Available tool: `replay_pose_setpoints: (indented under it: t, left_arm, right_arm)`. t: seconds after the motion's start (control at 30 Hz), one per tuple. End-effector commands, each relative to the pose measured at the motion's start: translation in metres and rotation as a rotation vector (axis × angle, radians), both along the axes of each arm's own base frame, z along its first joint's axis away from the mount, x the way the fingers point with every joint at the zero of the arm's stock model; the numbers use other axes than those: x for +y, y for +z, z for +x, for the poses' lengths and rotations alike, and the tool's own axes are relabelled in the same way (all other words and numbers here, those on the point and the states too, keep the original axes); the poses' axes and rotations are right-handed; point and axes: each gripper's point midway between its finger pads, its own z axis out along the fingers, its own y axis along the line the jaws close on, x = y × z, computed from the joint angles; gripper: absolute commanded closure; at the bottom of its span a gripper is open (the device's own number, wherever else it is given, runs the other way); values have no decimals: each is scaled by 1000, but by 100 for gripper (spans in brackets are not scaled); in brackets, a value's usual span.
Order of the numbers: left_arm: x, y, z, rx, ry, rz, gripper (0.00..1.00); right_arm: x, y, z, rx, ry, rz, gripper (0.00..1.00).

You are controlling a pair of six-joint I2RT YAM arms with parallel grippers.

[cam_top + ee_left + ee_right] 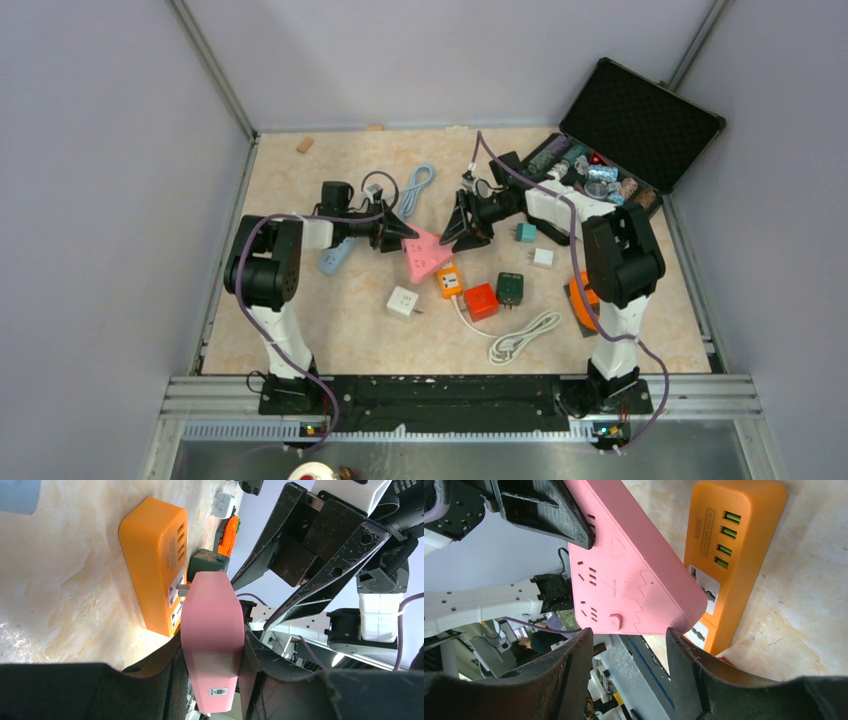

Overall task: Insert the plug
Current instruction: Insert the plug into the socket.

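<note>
on the pale marbled surface lie a white square plastic adapter, a red cube adapter, a dark green adapter and a coiled white cable, all near the work but apart from it. an open black case sits at the far right corner. the left jaws are closed firmly on the narrow end of a pink wedge-shaped plastic socket block, one finger on each flat side. the right jaws stand partly open beside the block's rounded corner, with nothing gripped between them. the pink block is held tilted off the surface, right against an orange rectangular plastic power strip that lies flat. its metal prongs point at the strip's socket face, and we cannot tell whether they have gone in.
</note>
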Motion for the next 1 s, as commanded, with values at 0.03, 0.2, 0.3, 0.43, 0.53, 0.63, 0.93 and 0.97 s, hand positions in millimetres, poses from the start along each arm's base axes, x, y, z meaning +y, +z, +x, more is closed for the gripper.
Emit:
replay_pose_setpoints:
  t: [0.03,0.2,0.3,0.43,0.53,0.63,0.93,0.97]
  left_arm:
    - [-2,22,5,-76,-48,-52,100]
    - [-2,15,5,-63,-46,-44,100]
    - [-1,14,4,-59,-45,-41,100]
    - [-1,8,2,-51,-48,-18,100]
    - [1,1,0,-45,-53,14,100]
    - [4,-5,-5,-34,-69,54,100]
    - [10,-28,-18,9,-97,134,100]
    - [10,-30,-19,9,-96,141,100]
  right_arm:
    - [1,-4,-6,-13,22,-31,45]
    - [1,-5,-6,-13,24,-36,45]
    - [1,-6,-6,-12,24,-36,45]
    - [0,-7,-6,-12,23,-42,45]
    - [-1,-10,-5,-19,27,-56,43]
    - [-3,-15,-6,-29,38,-84,41]
    - [-4,-38,-17,-50,99,-190,38]
    - [-4,-41,-19,-51,104,-200,38]
